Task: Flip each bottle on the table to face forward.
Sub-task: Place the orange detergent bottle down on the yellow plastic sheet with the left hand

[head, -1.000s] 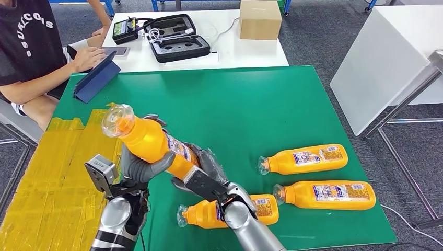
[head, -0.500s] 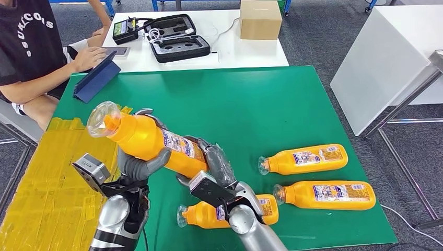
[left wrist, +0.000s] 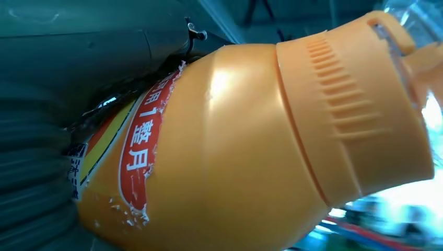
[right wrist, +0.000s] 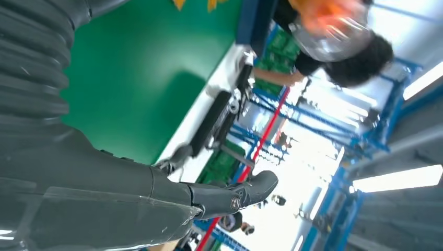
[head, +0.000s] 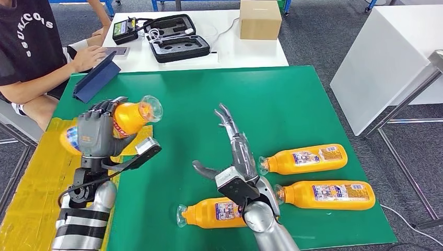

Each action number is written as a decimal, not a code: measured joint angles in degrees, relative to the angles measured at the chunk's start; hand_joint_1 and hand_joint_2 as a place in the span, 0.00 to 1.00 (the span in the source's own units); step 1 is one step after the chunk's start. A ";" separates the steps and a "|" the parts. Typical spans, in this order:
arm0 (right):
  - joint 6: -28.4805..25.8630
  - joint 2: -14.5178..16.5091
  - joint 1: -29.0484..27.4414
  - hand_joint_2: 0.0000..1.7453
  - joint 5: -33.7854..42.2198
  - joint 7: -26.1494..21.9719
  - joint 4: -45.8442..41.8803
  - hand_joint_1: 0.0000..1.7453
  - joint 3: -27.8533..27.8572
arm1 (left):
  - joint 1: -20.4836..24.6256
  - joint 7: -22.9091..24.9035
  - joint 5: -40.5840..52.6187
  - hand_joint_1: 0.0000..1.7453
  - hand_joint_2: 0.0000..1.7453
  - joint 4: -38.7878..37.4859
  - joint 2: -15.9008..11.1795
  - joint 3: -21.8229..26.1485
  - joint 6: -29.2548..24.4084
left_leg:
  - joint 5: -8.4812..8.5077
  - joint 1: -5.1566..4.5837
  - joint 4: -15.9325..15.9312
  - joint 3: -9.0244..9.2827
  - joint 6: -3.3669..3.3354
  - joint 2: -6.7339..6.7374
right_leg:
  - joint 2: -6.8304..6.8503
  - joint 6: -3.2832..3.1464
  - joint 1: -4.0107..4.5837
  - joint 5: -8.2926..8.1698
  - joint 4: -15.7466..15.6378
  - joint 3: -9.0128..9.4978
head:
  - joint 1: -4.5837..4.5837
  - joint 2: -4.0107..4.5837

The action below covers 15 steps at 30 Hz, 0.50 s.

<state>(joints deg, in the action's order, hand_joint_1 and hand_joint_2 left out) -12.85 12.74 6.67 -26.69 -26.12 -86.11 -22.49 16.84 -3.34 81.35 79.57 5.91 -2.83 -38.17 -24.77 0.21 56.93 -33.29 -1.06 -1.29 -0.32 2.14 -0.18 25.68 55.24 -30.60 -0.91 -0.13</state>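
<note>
Since half a second ago my right hand (head: 236, 151) has let go of the bottle (head: 125, 117) and now stands over the green bench (head: 292, 99), fingers straight and spread. My left hand (head: 96, 135) alone grips the bottle, lifted above the bench's left side, its clear cap now turned rightward.

My left hand (head: 96, 135) is raised, back toward the camera, fingers wrapped around an orange bottle (head: 117, 121) whose cap sticks out past them. My right hand (head: 236, 151) is flat, fingers extended, holding nothing.
</note>
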 joint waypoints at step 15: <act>0.91 -1.51 -3.53 1.00 3.38 -1.32 -6.71 0.00 4.56 | 6.72 15.09 7.63 1.00 1.00 -23.19 -11.55 -5.10 11.49 | 0.00 -0.01 0.00 -0.01 0.00 -0.02 | 0.00 0.00 -0.01 0.00 0.00 -0.01 | 0.01 0.00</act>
<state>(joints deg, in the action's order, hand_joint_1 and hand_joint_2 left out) -11.94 11.23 3.14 -23.31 -27.44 -92.83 -17.93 23.56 11.75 88.98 56.39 -5.64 -7.93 -26.68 -24.77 0.20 56.93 -33.31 -1.06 -1.30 -0.32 2.14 -0.19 25.68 55.25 -30.61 -0.90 -0.13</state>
